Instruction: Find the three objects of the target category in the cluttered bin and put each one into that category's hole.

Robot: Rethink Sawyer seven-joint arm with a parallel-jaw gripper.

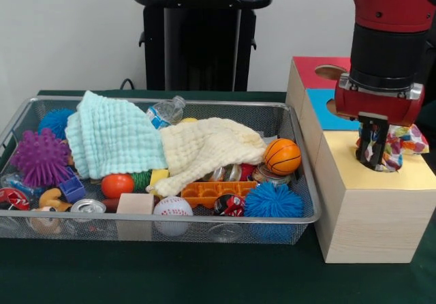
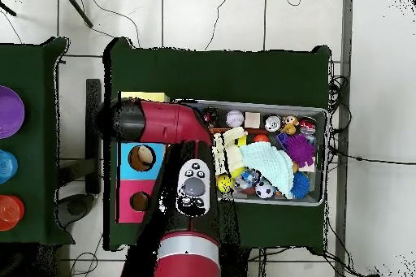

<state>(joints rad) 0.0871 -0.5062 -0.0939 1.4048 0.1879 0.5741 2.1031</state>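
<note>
Hanging over the yellow-topped section of the wooden sorting box, the black gripper closed on a multicoloured patterned cloth, the bundle sitting at that section's top, the hole beneath hidden by it. Covering much of the wire mesh bin on the green worktop: a pale mint waffle cloth and a cream waffle cloth, burying whatever is lying under them. Showing around their edges: an orange mini basketball, a blue spiky ball, a purple spiky ball, a white baseball. From overhead, blocking most of the yellow section and the gripper entirely: the red arm.
</note>
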